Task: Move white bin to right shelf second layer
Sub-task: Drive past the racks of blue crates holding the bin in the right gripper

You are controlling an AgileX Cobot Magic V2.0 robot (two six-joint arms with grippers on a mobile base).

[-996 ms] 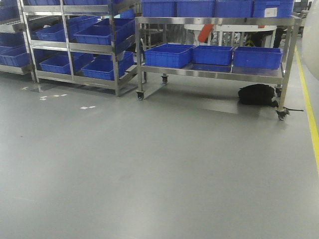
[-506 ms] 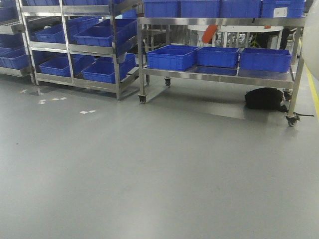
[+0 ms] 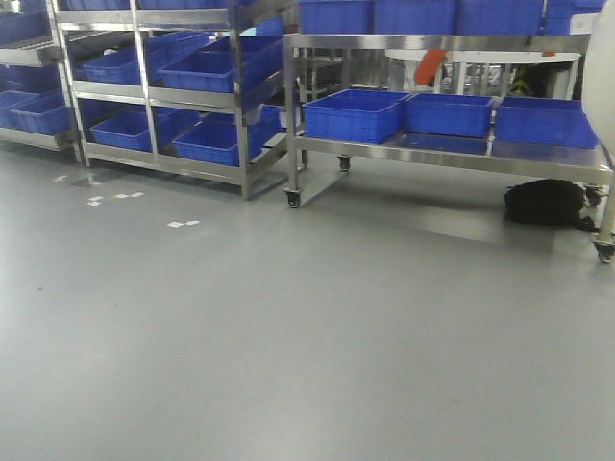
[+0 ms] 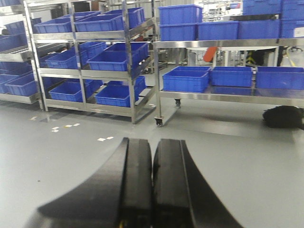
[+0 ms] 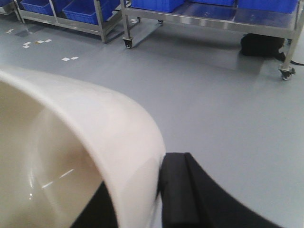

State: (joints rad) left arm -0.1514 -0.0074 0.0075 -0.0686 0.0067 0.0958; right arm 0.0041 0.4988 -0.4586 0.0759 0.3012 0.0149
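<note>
The white bin (image 5: pixel 80 114) fills the left of the right wrist view, its cream rim and smooth inside close to the camera. My right gripper (image 5: pixel 137 178) is shut on the bin's wall, one black finger (image 5: pixel 178 190) outside and the other inside. A pale sliver of the bin shows at the right edge of the front view (image 3: pixel 605 58). My left gripper (image 4: pixel 152 145) is shut and empty, held above the grey floor. A rack with sloping roller tiers shows at the far left edge of the front view.
A steel rack (image 3: pixel 240 96) with blue crates (image 3: pixel 207 69) stands at the back left. A wheeled steel cart (image 3: pixel 452 154) with blue crates (image 3: pixel 351 113) stands at the back right, a black bag (image 3: pixel 548 204) under it. Tape marks (image 3: pixel 183 224) lie on the floor.
In the front view the rack, cart and bag have slid to the right and look slightly nearer. Both grippers keep their state.
</note>
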